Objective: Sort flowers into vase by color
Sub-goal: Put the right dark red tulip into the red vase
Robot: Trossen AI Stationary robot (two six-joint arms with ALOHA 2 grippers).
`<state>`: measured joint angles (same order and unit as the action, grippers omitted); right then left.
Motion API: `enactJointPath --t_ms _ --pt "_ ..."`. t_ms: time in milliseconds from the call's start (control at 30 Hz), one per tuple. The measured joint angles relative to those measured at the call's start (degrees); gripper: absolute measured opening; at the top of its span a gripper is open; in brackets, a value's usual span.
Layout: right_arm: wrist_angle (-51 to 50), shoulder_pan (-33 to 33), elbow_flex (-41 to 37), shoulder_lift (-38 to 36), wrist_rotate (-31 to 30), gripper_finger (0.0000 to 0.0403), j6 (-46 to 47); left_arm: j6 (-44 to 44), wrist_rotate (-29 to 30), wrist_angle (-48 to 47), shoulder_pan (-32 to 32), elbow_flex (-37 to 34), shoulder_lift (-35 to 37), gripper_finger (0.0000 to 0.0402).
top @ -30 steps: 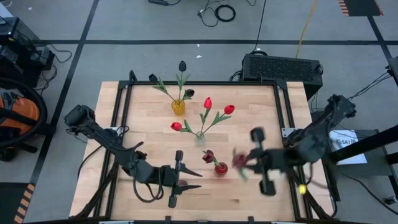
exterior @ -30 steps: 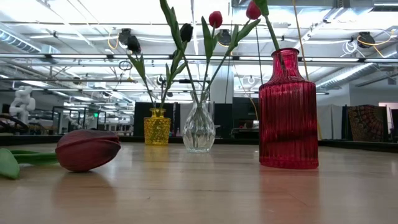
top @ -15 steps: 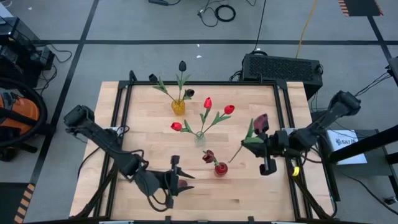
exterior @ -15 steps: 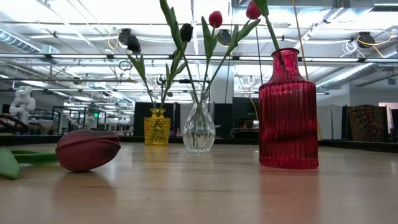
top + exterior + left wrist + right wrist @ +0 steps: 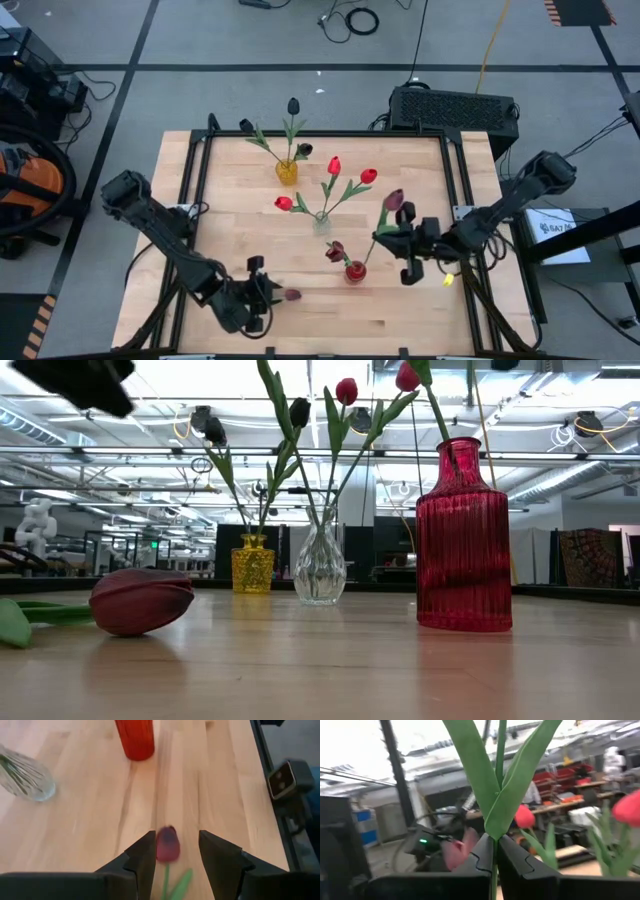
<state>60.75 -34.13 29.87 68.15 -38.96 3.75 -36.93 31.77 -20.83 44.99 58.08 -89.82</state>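
Observation:
A maroon tulip (image 5: 291,295) lies flat on the wood near the table's near edge, also in the low view (image 5: 140,600). My left gripper (image 5: 175,851) is open and low over it, one finger on each side of the tulip's head (image 5: 167,845) with a gap on both sides. My right gripper (image 5: 405,247) hovers right of the red vase (image 5: 355,272), shut on a second maroon tulip (image 5: 394,200). The red vase holds one maroon tulip (image 5: 335,250). My right gripper pinches the tulip's thin green stem (image 5: 494,854) between its two fingers, just below where the long leaves (image 5: 512,795) branch off. The fingers lie across the stem. The flower is lifted clear and tilted, with its head up and its lower stem end (image 5: 364,260) slanting toward the red vase.
A yellow vase (image 5: 287,171) with near-black tulips stands near the far edge. A clear vase (image 5: 321,223) with red tulips stands mid-table. Bare wood lies near the right and near edges. A black box (image 5: 455,106) sits beyond the far edge.
My right gripper has carried its maroon tulip toward the table's far edge, and the flower has swung from low and level to head-up. My left gripper has drawn back toward the table's left and turned to face the lying tulip, which has stayed in place.

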Motion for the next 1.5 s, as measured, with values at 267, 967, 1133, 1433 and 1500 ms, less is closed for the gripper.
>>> enactJointPath --t_ms 267,967,1133,1433,1500 --pt "2.6 0.0 0.0 4.8 -3.2 0.0003 0.1 -1.7 0.0 -0.2 0.9 -0.6 0.0 0.0157" --pt "2.8 0.0 0.1 11.6 -9.2 0.0011 2.0 -1.8 0.0 -0.7 0.9 -0.6 -1.7 0.0157" --pt "2.7 0.0 0.1 12.8 -9.3 0.0042 3.5 -1.8 0.0 -0.6 0.9 -0.6 -1.7 0.0157" --pt "2.4 -0.1 0.1 13.6 -9.2 0.0118 5.6 -3.0 0.0 -0.7 0.9 -0.6 -1.7 0.0157" --pt "1.6 -0.4 0.1 13.1 -9.2 0.0135 5.7 -3.3 -0.1 -1.2 0.9 -0.6 -1.7 0.0157"
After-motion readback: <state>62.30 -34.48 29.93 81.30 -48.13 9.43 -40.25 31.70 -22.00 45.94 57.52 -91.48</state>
